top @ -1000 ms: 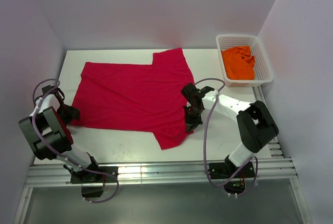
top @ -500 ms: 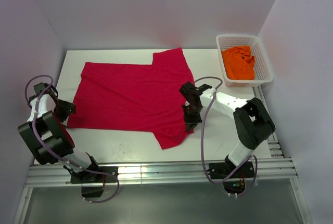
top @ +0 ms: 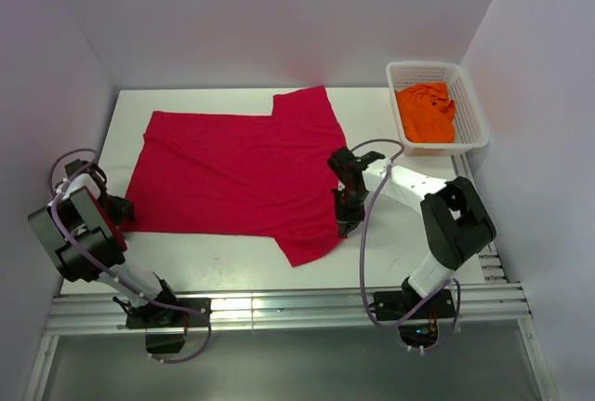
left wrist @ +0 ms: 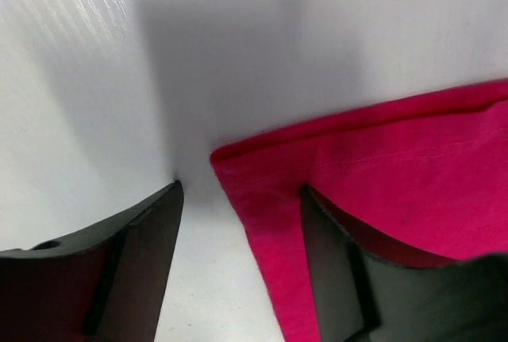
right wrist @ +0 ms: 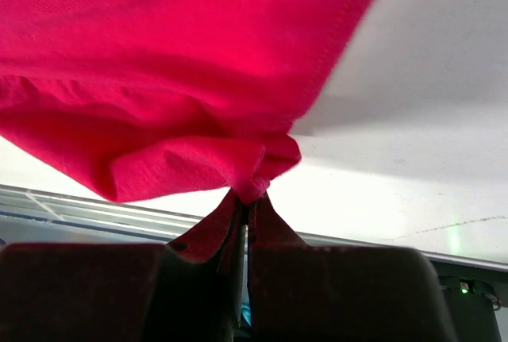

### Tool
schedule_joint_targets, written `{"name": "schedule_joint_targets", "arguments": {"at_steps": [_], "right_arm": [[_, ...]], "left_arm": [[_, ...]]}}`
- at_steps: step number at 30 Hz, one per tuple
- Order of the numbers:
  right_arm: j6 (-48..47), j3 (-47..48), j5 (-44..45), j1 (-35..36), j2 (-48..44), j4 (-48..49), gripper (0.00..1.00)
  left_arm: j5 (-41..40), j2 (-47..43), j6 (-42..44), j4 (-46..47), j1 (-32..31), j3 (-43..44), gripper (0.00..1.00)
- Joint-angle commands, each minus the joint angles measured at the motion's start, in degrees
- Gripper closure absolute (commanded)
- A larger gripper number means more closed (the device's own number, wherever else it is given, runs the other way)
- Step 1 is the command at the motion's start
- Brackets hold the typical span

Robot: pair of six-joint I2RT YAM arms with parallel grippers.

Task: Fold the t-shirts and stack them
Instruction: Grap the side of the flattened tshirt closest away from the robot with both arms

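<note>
Two black two-finger grippers, two t-shirts and one basket share a white table [top: 223,257]. At the left, the left gripper [top: 118,207] sits at the near left corner of the crimson red t-shirt [top: 232,168]. Its wrist view shows both dark fingers [left wrist: 147,239] spread apart. The hemmed cloth corner lies flat between them, unpinched. Whether either finger touches it cannot be told.

The red shirt is soft, matte cloth, spread flat across the middle of the table, with one short sleeve pointing far and one near.

At the shirt's right edge, by the near sleeve, the right gripper [top: 346,224] has its fingers pressed together, pinching a bunched fold of red cloth. The fabric there rises clear of the table and casts a shadow.

At the far right, a white plastic mesh basket [top: 472,108] holds the bright orange t-shirt [top: 426,114], crumpled.
</note>
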Motion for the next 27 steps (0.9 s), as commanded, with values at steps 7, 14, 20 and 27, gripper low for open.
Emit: {"name": "schedule_joint_targets", "arguments": {"at_steps": [7, 14, 20, 27], "right_arm": [[-1.28, -2.49, 2.06, -2.83, -5.71, -0.31, 1.0], [-1.63, -4.69, 2.24, -5.91, -8.96, -0.13, 1.0], [-1.98, -2.68, 1.89, -8.72, -11.86, -1.97, 1.0], [-2.69, 6.29, 1.1, -9.78, -10.91, -6.36, 1.0]], "left_arm": [[-2.62, 3.93, -0.63, 4.42, 0.26, -1.45, 0.74], [-1.83, -0.53, -0.36, 0.21, 0.26, -0.04, 1.0], [1.67, -5.73, -0.27, -5.42, 0.26, 2.42, 1.0], [6.25, -5.91, -0.62, -8.32, 0.26, 7.95, 1.0]]}}
